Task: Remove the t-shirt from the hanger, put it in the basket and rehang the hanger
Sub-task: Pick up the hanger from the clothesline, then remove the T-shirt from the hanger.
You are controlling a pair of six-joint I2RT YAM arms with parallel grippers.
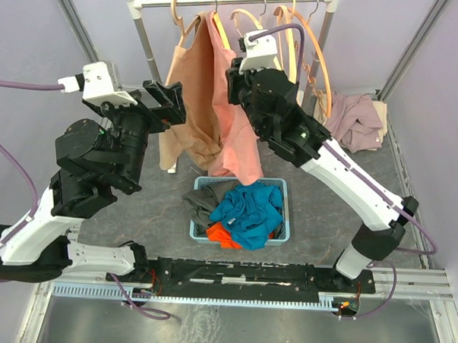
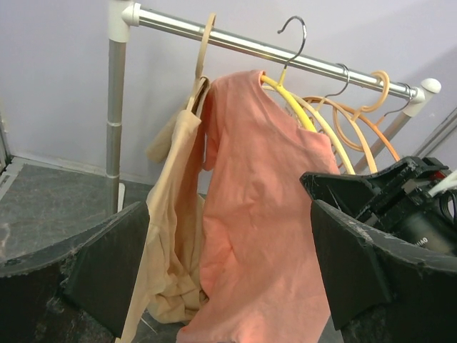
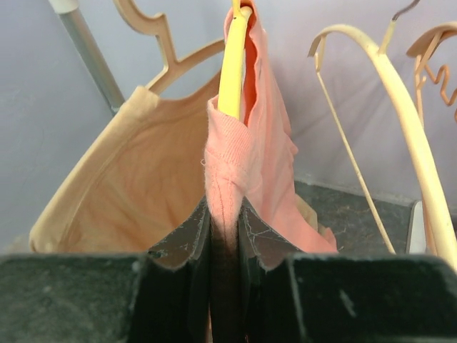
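Pinching pink t-shirt fabric below yellow hanger: right gripper | left gripper: wide apart, empty

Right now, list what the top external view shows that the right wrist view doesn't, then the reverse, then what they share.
Only top external: the blue basket of clothes, and the left gripper open, holding nothing. Only right wrist: the right gripper shut on a fold of the pink t-shirt, just below the yellow hanger. Both: the pink t-shirt and the tan garment hanging beside it.
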